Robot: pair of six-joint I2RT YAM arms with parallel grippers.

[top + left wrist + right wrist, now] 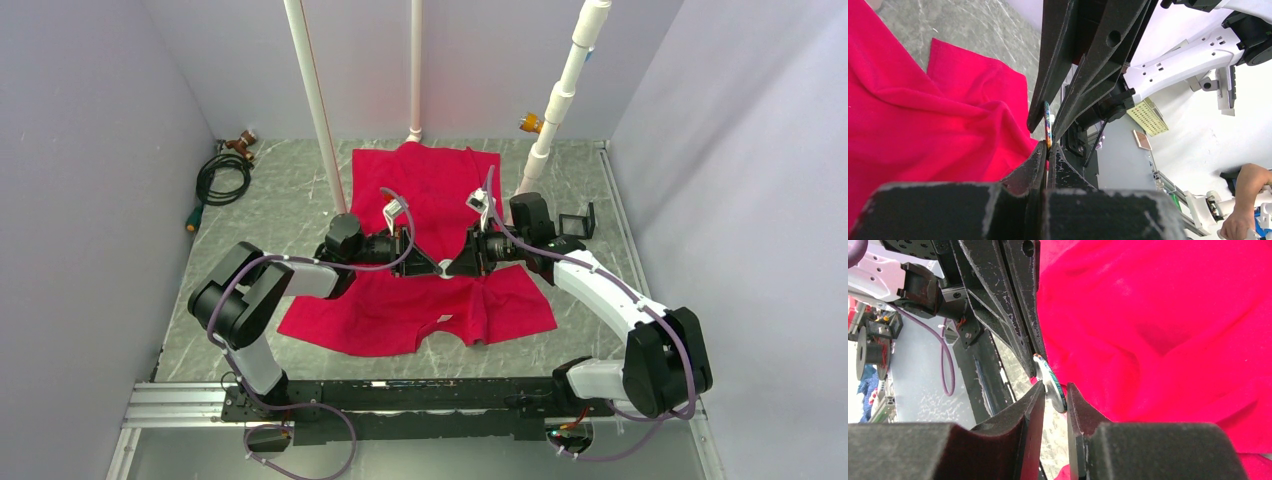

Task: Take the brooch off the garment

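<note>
The red garment [430, 190] lies spread on the grey table, with folds near its front edge. It also shows in the left wrist view [923, 125] and the right wrist view [1158, 315]. My left gripper [436, 268] and right gripper [451, 268] touch tip to tip over its lower middle. The brooch [1048, 125] shows edge-on, and my left gripper [1048, 147] is shut on its end. In the right wrist view the brooch [1052, 385] sits tilted between my right gripper [1055, 390], touching both fingers across a narrow gap.
Three white pipes [318, 110] [415, 70] [560, 90] stand at the back of the table. A coiled black hose [222, 178] lies at the back left. A small black bracket [577, 222] stands right of the shirt. Grey walls close in both sides.
</note>
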